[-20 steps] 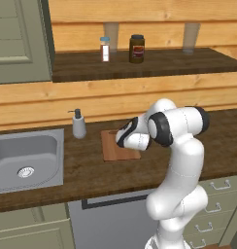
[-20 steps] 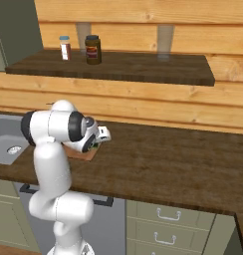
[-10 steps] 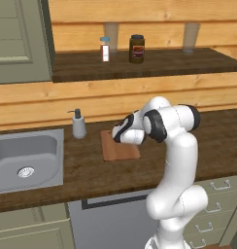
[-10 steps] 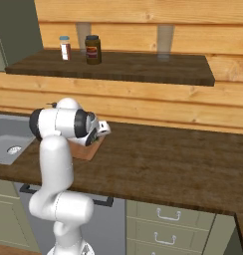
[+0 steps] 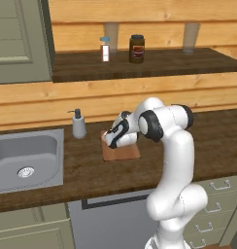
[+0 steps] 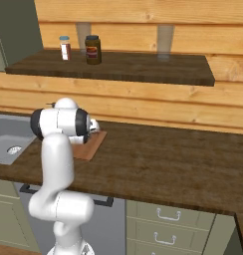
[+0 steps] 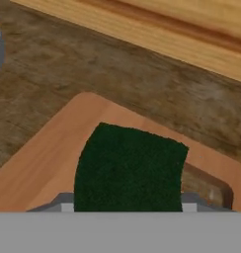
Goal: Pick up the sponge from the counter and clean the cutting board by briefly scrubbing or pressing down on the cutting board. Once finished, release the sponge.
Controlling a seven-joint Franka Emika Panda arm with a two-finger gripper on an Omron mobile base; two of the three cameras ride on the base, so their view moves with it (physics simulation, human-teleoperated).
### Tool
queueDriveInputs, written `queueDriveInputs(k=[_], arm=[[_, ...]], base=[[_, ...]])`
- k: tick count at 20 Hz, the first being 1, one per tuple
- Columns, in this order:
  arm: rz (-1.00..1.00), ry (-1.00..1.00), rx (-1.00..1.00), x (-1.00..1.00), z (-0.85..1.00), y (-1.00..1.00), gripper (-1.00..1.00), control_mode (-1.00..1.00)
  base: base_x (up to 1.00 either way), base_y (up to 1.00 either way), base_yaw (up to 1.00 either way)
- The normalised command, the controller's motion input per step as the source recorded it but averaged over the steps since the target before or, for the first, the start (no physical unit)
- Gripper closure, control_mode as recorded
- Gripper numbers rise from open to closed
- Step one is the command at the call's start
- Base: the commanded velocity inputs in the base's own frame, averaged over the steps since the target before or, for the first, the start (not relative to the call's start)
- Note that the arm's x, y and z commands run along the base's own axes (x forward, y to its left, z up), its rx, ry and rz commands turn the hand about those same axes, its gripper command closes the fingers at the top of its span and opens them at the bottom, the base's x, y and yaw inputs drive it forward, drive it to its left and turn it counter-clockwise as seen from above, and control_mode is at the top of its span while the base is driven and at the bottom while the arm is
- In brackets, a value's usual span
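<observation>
Over the cutting board (image 7: 38, 163) I see the sponge (image 7: 130, 168) between my gripper (image 5: 110, 140) jaws, apparently clamped. Risk, in my judgement: uneven pressure could slide the board toward the soap dispenser (image 5: 78, 124).

We find no readable text: the labels on the dark jar (image 5: 136, 49) and small bottle (image 5: 105, 49) are too blurred.
</observation>
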Motion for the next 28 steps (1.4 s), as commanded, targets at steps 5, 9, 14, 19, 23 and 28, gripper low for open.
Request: queueDriveInputs(k=[5,9,14,19,23,28], arm=[[0.0,0.02,0.0,0.06,0.0,1.0,1.0,-1.0],[0.0,0.05,0.0,-0.14,0.0,0.49,1.0,-1.0],[0.0,0.0,0.0,-0.63,-0.08,-0.32,1.0,-1.0],[0.0,0.0,0.0,-0.6,-0.17,-0.74,1.0,-1.0],[0.0,0.0,0.0,-0.49,-0.1,-0.73,1.0,-1.0],[0.0,0.01,0.0,-0.67,0.04,-0.3,1.0,-1.0]], base=[[0.0,0.0,0.0],[0.0,0.0,0.0],[0.0,0.0,0.0],[0.0,0.0,0.0],[0.0,0.0,0.0],[0.0,0.0,0.0]])
